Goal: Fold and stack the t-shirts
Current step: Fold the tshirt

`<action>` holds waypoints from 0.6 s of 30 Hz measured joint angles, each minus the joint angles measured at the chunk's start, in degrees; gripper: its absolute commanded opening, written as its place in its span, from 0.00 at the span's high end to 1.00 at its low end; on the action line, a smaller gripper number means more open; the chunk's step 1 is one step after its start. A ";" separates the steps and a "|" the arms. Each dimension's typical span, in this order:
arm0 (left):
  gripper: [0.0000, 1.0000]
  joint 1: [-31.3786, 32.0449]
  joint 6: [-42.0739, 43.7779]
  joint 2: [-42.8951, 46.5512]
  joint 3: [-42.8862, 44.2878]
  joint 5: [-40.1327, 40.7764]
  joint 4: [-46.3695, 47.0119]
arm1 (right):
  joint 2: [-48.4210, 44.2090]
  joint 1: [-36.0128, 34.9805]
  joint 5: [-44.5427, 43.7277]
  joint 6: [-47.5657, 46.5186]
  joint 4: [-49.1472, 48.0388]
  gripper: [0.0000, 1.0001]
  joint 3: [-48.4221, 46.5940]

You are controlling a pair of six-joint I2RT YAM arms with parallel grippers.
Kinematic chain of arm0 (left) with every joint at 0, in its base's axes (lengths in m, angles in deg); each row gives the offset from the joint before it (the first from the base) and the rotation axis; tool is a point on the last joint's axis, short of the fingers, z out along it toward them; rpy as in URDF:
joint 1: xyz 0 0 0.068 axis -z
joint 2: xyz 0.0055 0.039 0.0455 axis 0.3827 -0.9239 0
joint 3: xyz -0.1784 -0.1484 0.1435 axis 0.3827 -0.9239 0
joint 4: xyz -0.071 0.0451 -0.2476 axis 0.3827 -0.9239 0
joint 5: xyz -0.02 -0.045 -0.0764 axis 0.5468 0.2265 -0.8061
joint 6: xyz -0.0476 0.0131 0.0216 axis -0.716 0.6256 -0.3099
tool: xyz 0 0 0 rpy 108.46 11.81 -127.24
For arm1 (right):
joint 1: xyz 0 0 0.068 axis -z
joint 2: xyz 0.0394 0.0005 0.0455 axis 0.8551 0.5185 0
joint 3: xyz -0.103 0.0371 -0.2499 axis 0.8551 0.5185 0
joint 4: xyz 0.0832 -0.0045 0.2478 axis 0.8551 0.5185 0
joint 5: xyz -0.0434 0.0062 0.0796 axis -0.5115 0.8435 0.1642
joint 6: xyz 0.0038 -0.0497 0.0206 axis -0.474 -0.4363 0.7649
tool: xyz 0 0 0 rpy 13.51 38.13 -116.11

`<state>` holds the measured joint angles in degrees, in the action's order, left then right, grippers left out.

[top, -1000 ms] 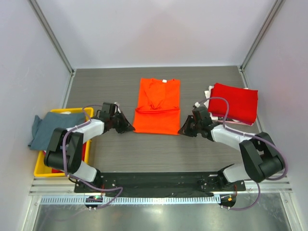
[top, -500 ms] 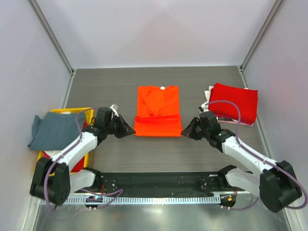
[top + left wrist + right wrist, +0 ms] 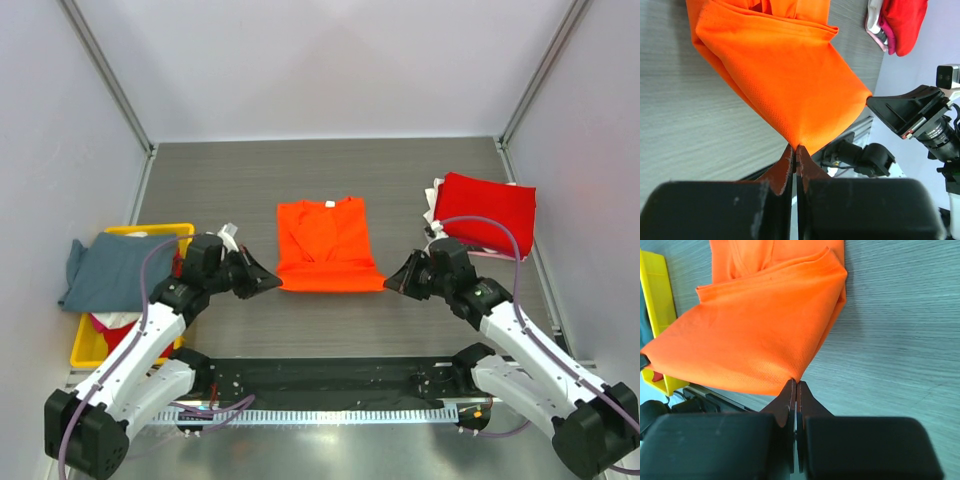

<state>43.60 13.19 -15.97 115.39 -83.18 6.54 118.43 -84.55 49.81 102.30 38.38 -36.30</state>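
The bright orange cotton short-sleeved t-shirt (image 3: 325,240) lies in the middle of the dark grey wood-grain table (image 3: 230,180), between the two arms. Its collar points to the far wall and its hem faces the arm bases, so the neck-to-hem line runs away from the robot. As it lies now it looks about as wide as it is long. The near hem is raised off the table and drawn out sideways into a straight edge, while the collar end lies flat.

The left gripper (image 3: 276,284) is clenched on the near left corner of the hem. The left wrist view shows the cloth pinched to a point between its closed fingers. The right gripper (image 3: 388,284) is clamped the same way on the near right corner.

At the right edge of the table the deep red t-shirt (image 3: 490,212) lies folded on top of white and pink garments (image 3: 436,204), whose edges show at its left side.

At the left stands the yellow plastic bin (image 3: 84,352). The grey-blue t-shirt (image 3: 108,268) is draped over its far end and hangs past the left rim. Below it inside the bin show a patch of red cloth (image 3: 120,336) and a bit of pale cloth (image 3: 100,320).
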 measured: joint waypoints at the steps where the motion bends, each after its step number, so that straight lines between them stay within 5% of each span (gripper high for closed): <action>1: 1.00 0.13 -0.70 0.24 0.15 -0.17 -0.61 | 0.00 0.00 -0.02 0.00 1.16 0.99 -0.85; 18: 1.00 0.26 -2.34 -4.81 10.43 3.65 -7.54 | 14.14 0.00 -6.21 -5.46 7.58 0.99 -20.48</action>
<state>43.87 10.85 -20.78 125.81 -79.53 -1.00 132.57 -84.55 43.61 96.84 45.97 -56.78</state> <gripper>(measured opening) 0.008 0.026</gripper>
